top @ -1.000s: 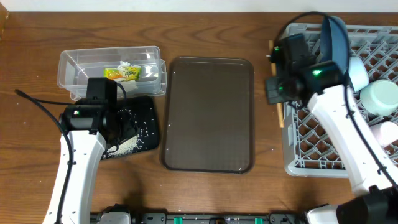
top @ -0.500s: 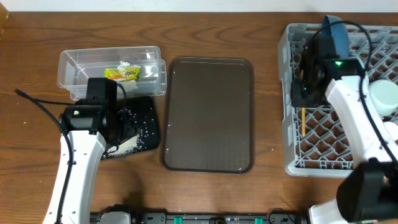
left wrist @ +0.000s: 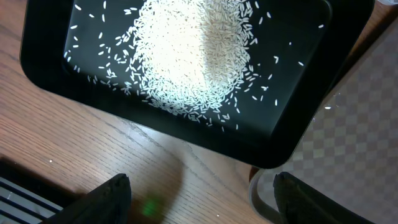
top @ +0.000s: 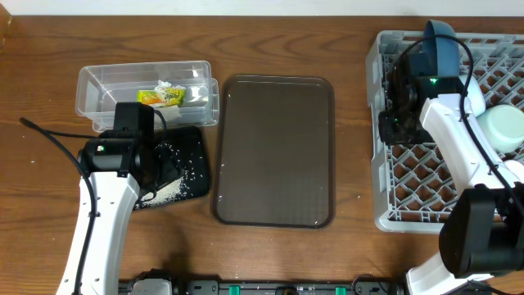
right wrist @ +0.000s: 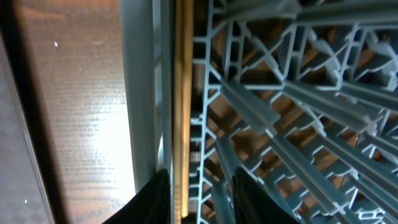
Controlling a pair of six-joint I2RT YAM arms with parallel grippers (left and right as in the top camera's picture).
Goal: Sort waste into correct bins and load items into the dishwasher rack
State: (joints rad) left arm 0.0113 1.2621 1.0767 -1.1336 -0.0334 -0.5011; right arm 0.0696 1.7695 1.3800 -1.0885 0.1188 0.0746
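Note:
The grey dishwasher rack (top: 409, 197) stands at the right with the dark blue bowl (top: 442, 45) and the mint-green bowl (top: 501, 127) in it. My right gripper (top: 395, 129) is low over the rack's left edge. In the right wrist view its fingers (right wrist: 202, 199) are open, and a wooden chopstick (right wrist: 181, 93) lies between them along the rack's wall (right wrist: 140, 93). My left gripper (top: 160, 168) is open and empty (left wrist: 199, 199) over the black tray (left wrist: 298, 112), which holds a heap of white rice (left wrist: 189, 56). The clear tub (top: 98, 90) holds the snack wrapper (top: 168, 97) and tissue (top: 196, 94).
A large brown serving tray (top: 274, 147) lies between the bins and the rack. A few rice grains lie on the wood beside the black tray. A black cable (top: 49, 139) trails left of my left arm.
My right gripper moved from outside the rack's left edge to inside it, taking the chopsticks over the wall. The left arm has not moved.

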